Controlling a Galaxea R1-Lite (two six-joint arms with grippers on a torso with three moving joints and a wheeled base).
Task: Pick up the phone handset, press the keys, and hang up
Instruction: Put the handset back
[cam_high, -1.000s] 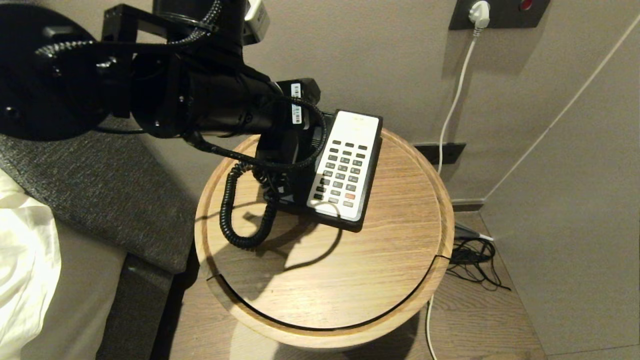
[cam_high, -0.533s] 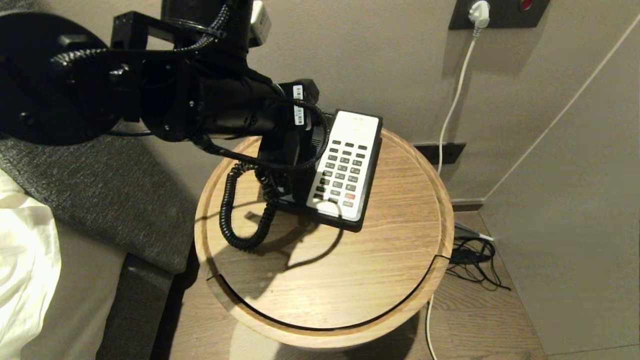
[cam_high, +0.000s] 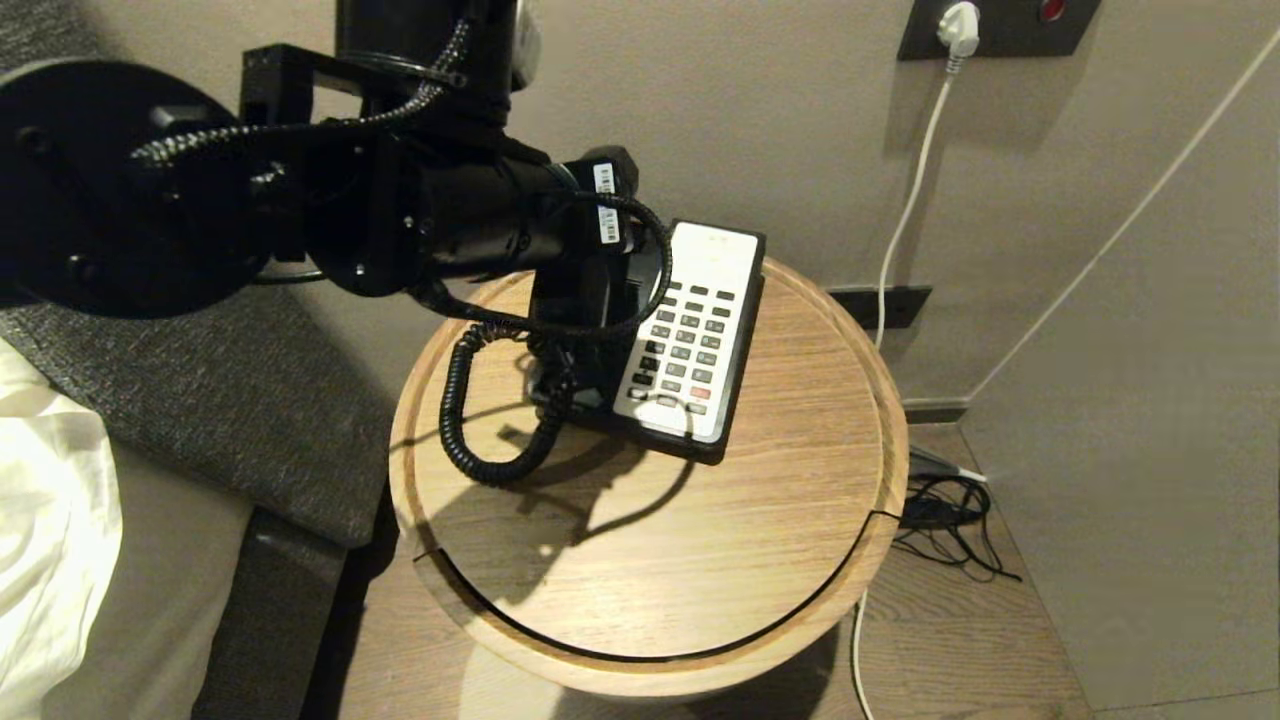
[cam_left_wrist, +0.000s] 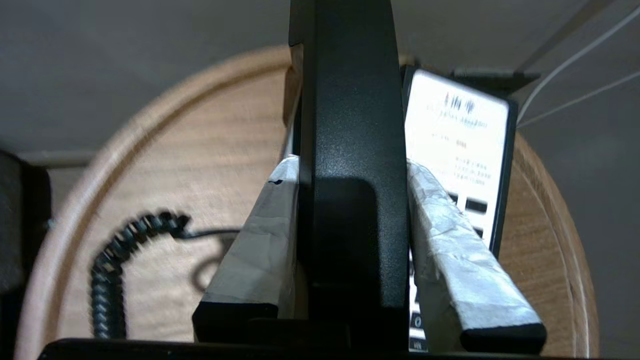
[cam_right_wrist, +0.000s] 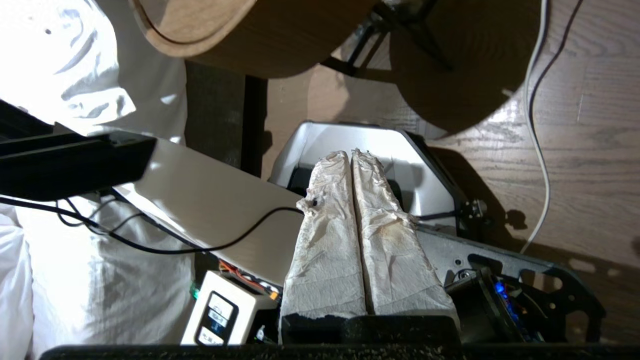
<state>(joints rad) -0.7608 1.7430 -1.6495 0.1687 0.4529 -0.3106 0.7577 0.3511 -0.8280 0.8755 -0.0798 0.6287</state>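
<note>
Round wooden table (cam_high: 780, 520): left claw (cam_left_wrist: 350, 170) grasping the phone handset (cam_left_wrist: 350, 100), right claw (cam_right_wrist: 352, 165) clenched

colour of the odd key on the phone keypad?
Orange-red key, among dark keys on the white keypad panel; head view.

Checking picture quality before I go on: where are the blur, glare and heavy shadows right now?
Head view: sharp; the left arm throws hard dark shadows across the round wooden table. Left wrist view: the coiled cord and table rim are smeared, while the phone handset in the left gripper stays crisp; the phone base label is washed out. Right wrist view: bedding is blown out white.
</note>
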